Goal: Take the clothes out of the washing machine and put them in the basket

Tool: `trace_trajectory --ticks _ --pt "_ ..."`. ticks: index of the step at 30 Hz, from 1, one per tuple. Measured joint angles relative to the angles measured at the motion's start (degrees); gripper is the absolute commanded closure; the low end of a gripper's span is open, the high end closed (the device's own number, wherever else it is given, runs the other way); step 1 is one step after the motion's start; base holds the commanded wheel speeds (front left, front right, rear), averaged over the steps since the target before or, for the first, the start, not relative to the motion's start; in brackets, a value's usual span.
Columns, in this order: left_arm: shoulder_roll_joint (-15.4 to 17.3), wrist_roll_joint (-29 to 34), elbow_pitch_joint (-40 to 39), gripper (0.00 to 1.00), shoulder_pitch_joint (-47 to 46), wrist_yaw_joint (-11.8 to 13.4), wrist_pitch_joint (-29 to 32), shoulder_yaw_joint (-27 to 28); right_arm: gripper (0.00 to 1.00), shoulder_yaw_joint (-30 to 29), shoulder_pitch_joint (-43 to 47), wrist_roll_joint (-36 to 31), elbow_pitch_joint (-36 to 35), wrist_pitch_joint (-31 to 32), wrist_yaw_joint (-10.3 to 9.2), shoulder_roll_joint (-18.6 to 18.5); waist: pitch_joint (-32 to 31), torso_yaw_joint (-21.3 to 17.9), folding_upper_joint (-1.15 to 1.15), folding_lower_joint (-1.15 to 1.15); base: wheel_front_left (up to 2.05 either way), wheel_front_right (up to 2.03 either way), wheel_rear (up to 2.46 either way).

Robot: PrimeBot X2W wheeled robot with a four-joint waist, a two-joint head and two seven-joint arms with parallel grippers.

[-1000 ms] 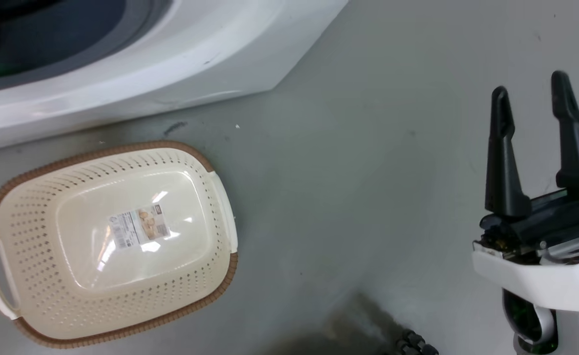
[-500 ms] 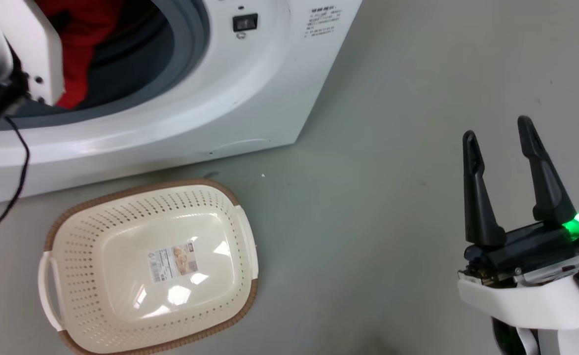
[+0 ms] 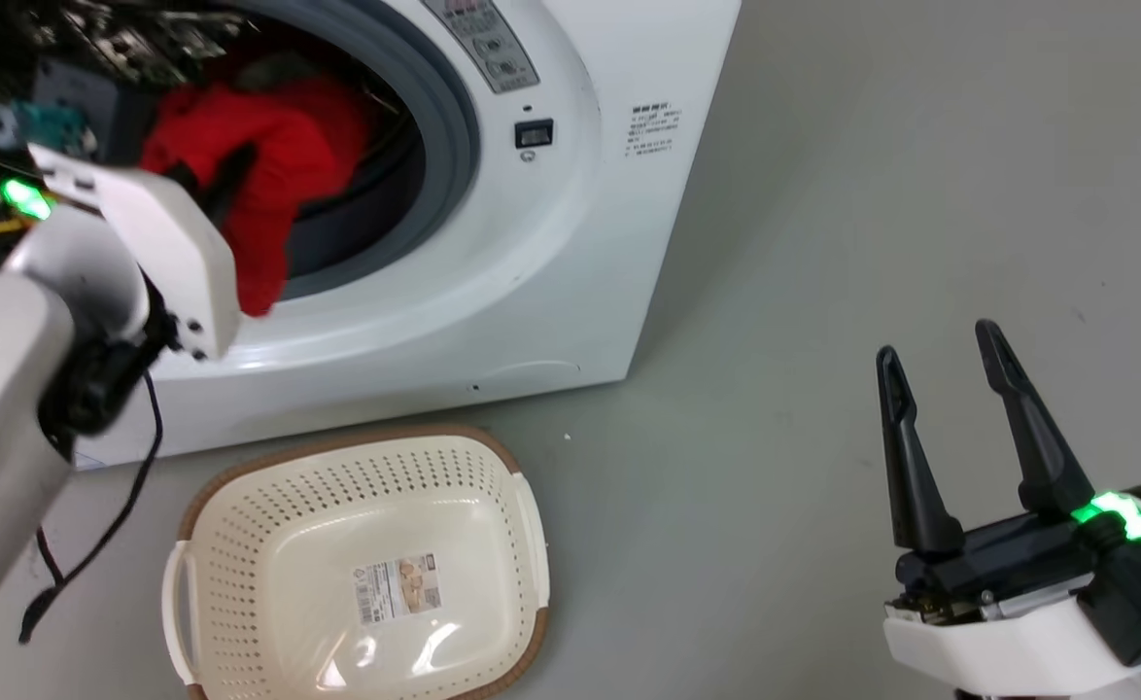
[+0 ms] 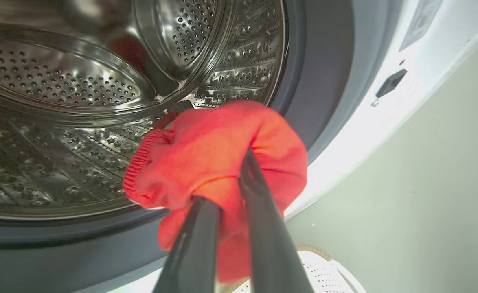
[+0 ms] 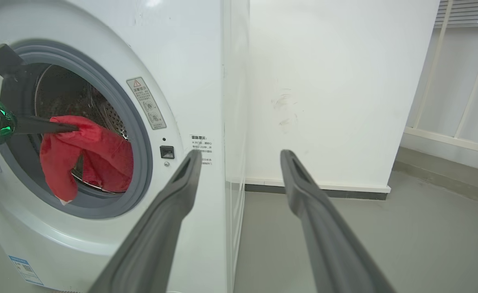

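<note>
Left jaws pinch the clothes (image 4: 222,154) at the washer's (image 3: 570,243) mouth; basket (image 3: 386,469) lies just below that mouth; right jaws stand spread.

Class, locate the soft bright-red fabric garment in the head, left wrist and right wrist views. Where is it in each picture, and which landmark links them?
Head view: red garment at upper left.
Left wrist view: garment at centre, pinched in the left gripper.
Right wrist view: garment left of centre, hanging down.
Shared landmark: the round grey rubber seal beside the garment in every view.
</note>
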Motion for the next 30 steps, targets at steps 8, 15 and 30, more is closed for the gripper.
trace_trajectory --ticks 8,15,30 --pt "2.9 -0.2 -12.1 1.0 9.5 6.2 -2.0 -0.8 0.0 0.4 2.9 -1.0 0.9 0.0 0.0 0.0 -4.6 1.5 0.0 0.0 0.0 0.0 0.0" --pt "4.6 -1.0 -18.5 1.0 17.5 10.0 -3.3 -2.5 0.0 0.7 4.1 -1.6 1.0 0.0 0.0 0.0 -7.0 2.0 0.0 0.0 0.0 0.0 0.0" --pt "3.1 -4.6 -17.8 1.0 29.2 9.1 -3.6 -8.5 0.0 0.9 4.3 -2.0 0.6 0.0 0.0 0.0 -4.4 1.0 0.0 0.01 0.0 0.0 0.0"
